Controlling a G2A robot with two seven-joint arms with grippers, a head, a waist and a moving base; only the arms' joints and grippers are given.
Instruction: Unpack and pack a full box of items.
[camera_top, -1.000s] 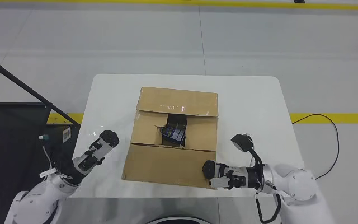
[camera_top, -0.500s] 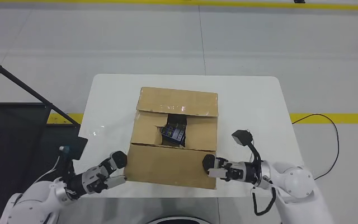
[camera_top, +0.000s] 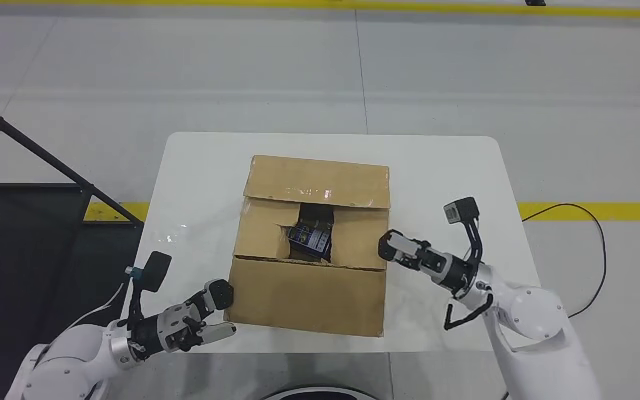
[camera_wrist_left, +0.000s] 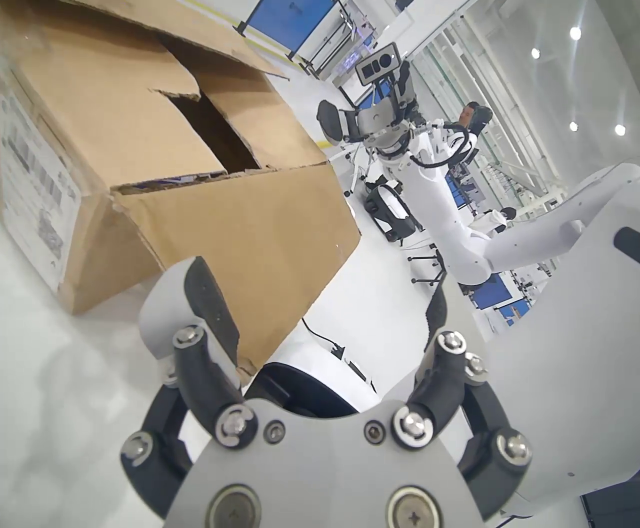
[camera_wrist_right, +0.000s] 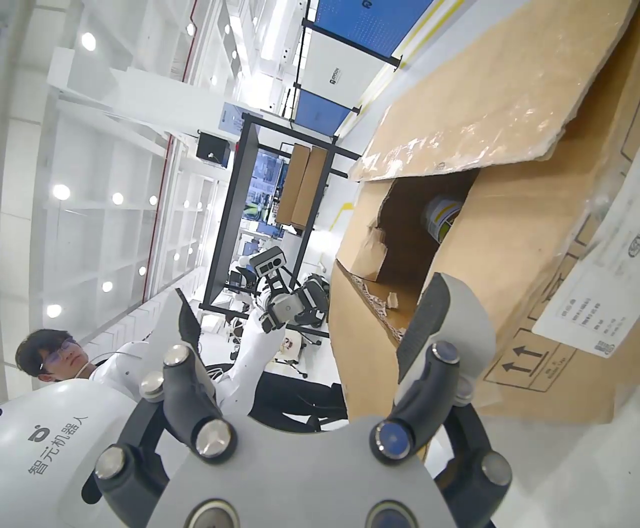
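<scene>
The brown cardboard box (camera_top: 305, 295) stands in the middle of the white rectangular table (camera_top: 440, 180), its top partly open; the far flap lies folded over the back of the box, the near flap slopes down towards the robot, and the torn inner flaps leave a ragged gap between them; through that gap the top view shows a dark blue packet (camera_top: 312, 238) lying inside, and the right wrist view shows a round container with a white and yellow label (camera_wrist_right: 440, 217) deeper in the box (camera_wrist_right: 525, 240); a white paper label (camera_wrist_left: 35, 180) is stuck on one side wall of the box (camera_wrist_left: 240, 220), and another white paper label (camera_wrist_right: 595, 280) sits on the wall facing the right arm; the left gripper (camera_top: 222, 312) hangs low over the table's near edge, just beside the box's near left corner, its jaws spread wide and holding nothing; in its own wrist view the left gripper (camera_wrist_left: 320, 295) points along the sloping near flap, one black-padded finger (camera_wrist_left: 207, 295) close to the flap's lower corner, though whether it touches cannot be told; the right gripper (camera_top: 388, 247) is at the box's right side, level with the gap, its jaws likewise apart and empty; in its wrist view the opening lies ahead to the right of the picture, its torn end the far, left one.
</scene>
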